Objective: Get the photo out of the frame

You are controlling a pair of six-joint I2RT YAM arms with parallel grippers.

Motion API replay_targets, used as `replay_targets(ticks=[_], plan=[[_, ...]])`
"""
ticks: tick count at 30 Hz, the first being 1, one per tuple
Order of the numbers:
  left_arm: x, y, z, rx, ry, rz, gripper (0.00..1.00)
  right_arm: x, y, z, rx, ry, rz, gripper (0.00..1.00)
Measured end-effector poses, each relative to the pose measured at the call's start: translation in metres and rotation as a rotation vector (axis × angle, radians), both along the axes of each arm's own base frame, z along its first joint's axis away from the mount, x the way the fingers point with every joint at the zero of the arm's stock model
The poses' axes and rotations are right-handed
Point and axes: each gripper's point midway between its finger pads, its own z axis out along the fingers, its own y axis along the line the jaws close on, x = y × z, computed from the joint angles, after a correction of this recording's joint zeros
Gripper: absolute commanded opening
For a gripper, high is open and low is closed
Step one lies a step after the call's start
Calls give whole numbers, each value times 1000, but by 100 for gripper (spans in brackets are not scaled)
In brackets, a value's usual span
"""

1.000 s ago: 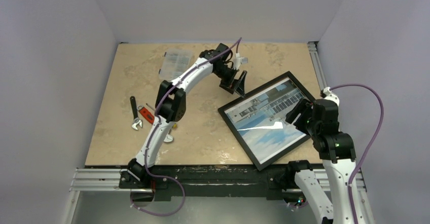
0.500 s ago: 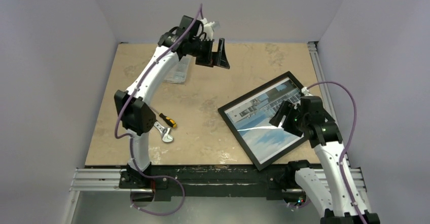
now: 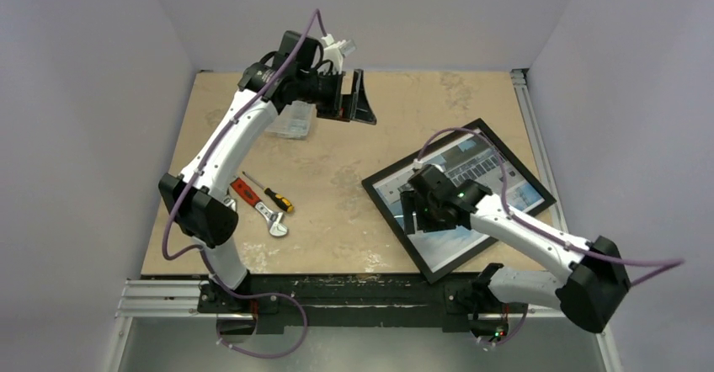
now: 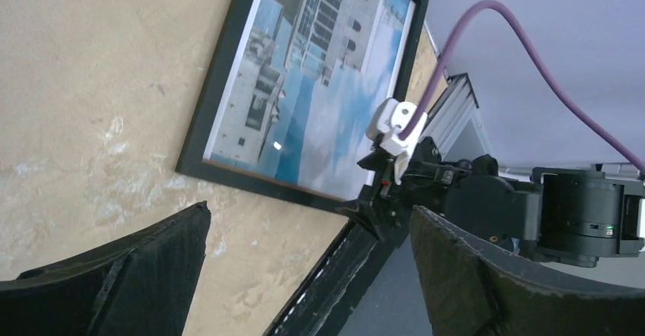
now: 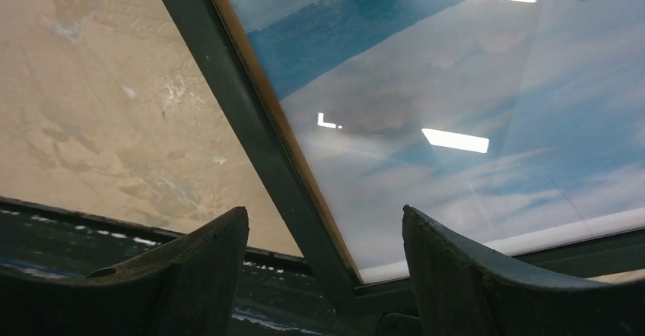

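Above the frame's (image 4: 217, 85) near corner, right tool (image 5: 325, 222) spread, left tool (image 4: 308, 214) spread aloft

Left arm (image 3: 236, 128): raised high, elbow out to its left, forearm reaching toward the far side.
Left gripper (image 3: 360, 98): aloft, pointing toward the right arm, jaws spread wide, nothing between them.
Right arm (image 3: 522, 233): folded low, forearm stretched leftward.
Right gripper (image 3: 412, 212): low, tilted downward, jaws spread, nothing held.

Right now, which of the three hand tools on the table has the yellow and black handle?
The screwdriver, lying right of the red-handled tool and just beyond the silver wrench; neither of those shows any yellow.
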Motion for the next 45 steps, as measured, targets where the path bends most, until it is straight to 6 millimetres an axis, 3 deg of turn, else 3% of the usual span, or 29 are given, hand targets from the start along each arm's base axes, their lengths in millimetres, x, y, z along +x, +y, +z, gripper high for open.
replay_targets(ticks=[7, 14, 17, 24, 30, 38, 45], plan=[[-29, 21, -22, 66, 18, -8, 100, -6, 27, -29, -196, -3, 159, 64], [-27, 28, -39, 106, 28, 9, 98, -3, 35, -44, -251, -24, 201, 53], [-25, 29, -38, 111, 18, 19, 97, 0, 37, -47, -246, -42, 199, 42], [-22, 31, -37, 110, 14, 26, 96, -1, 42, -58, -244, -45, 202, 36], [-22, 31, -37, 110, 13, 26, 96, -2, 46, -68, -265, -36, 212, 17], [-22, 31, -37, 109, 14, 27, 95, -1, 50, -68, -289, -40, 207, 0], [-22, 31, -37, 109, 14, 27, 95, 0, 57, -68, -289, -23, 178, 0]])
